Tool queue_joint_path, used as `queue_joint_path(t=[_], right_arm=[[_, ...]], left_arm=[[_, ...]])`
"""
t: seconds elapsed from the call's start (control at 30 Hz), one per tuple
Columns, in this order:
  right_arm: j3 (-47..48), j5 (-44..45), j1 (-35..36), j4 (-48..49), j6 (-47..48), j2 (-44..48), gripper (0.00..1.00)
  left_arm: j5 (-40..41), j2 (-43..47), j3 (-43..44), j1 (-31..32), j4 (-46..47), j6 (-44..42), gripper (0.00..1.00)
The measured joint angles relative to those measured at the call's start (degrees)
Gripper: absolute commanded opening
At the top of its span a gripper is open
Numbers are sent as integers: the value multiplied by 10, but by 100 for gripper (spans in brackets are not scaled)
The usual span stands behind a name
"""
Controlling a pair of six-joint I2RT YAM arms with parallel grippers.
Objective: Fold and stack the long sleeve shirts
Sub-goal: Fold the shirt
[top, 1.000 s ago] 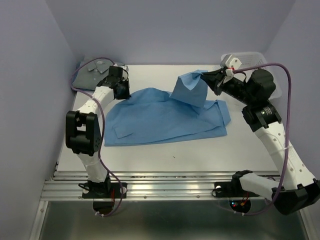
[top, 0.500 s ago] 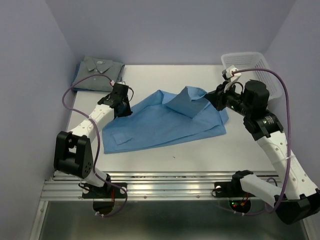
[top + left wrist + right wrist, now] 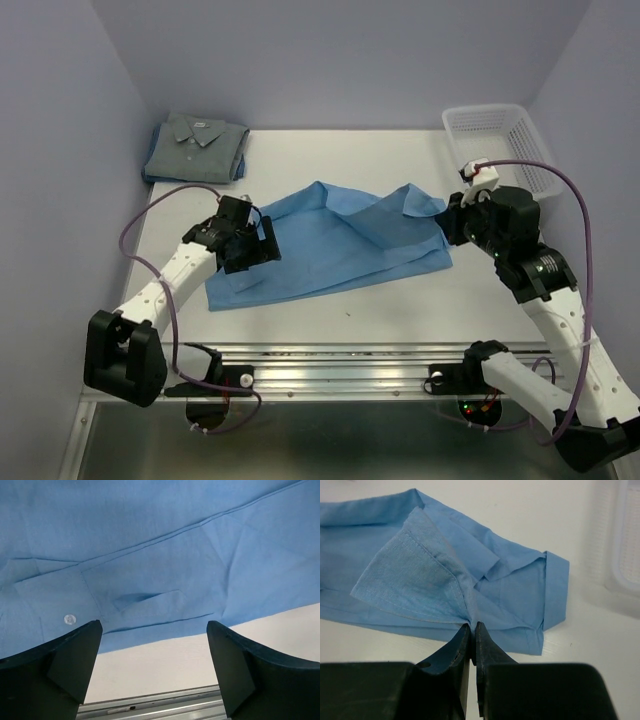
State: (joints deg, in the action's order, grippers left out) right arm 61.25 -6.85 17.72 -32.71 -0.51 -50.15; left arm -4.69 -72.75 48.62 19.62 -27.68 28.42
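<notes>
Top view looks down from behind; wrist views sit close over the blue shirt (image 3: 330,250)

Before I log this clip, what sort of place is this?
Probably a robot test cell in a lab: plain lilac walls box in a white table, the arm bases sit on an aluminium rail, and a light blue cloth shirt lies on the table.
</notes>
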Motion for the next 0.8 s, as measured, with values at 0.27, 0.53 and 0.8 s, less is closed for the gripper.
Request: queue_joint_path(t=[0.27,0.53,0.8], right_arm=[[-45,83,0,-40,-25,34,1],[-52,188,0,-68,-53,45,1],[-52,233,0,-83,-68,74,1]], left_arm=[[93,-10,187,-19,-87,50,99],[126,-269,450,-83,-115,39,99],[130,-525,622,-84,-192,7,99]])
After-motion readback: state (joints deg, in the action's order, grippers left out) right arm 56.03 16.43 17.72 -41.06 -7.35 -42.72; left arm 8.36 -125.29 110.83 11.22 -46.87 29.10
